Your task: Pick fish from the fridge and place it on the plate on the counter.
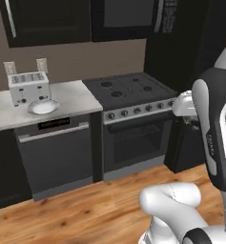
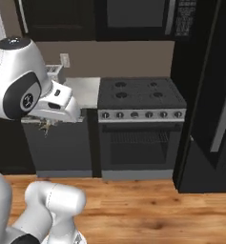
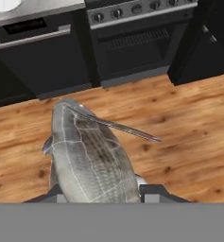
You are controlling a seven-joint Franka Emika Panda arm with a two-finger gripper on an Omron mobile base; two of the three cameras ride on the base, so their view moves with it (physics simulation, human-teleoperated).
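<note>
Hand view, bottom centre: gripper (image 3: 100, 191) jaws closed on the fish (image 3: 90, 156), dark tips flanking its body, wood floor (image 3: 179, 123) beyond. Left base view, upper left: plate (image 1: 43, 106) on counter (image 1: 71, 95), just before toaster (image 1: 29, 87).

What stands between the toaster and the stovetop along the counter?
In the left base view, the white plate sits just in front of the toaster; past it, bare counter runs to the stovetop.
</note>
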